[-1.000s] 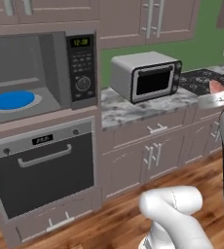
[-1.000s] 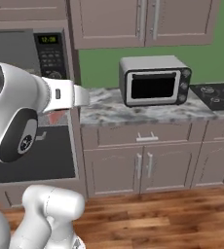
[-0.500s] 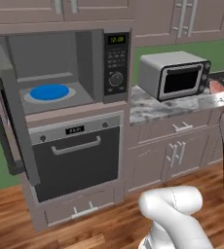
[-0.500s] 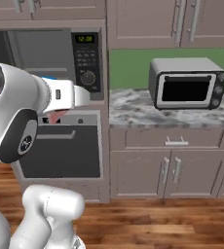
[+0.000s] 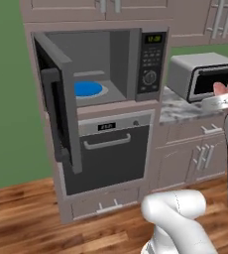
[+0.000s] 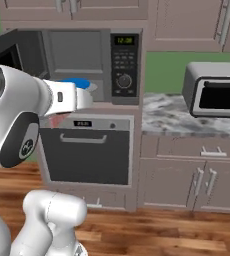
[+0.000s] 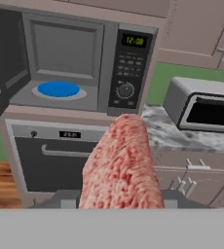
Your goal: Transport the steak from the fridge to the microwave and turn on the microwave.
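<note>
Since the earlier frames our base has swung, bringing the microwave [image 5: 106, 64] into fuller view, door open, blue plate [image 7: 58, 89] inside. We read green digits "12:00". Gripper [image 7: 121, 197] clamps the steak [image 7: 122, 168], short of the cavity.

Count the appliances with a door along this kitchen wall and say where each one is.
3: the grey built-in microwave, door open; the dark oven directly below it; the silver toaster oven on the marble counter to the right. Others may lie out of frame.

i'm in a home kitchen: grey built-in microwave [image 5: 111, 64] above a dark oven [image 5: 108, 156], marble-topped counter [image 6: 187, 120], taupe wooden cabinets [image 6: 187, 172], plank floor [image 5: 31, 223].
</note>
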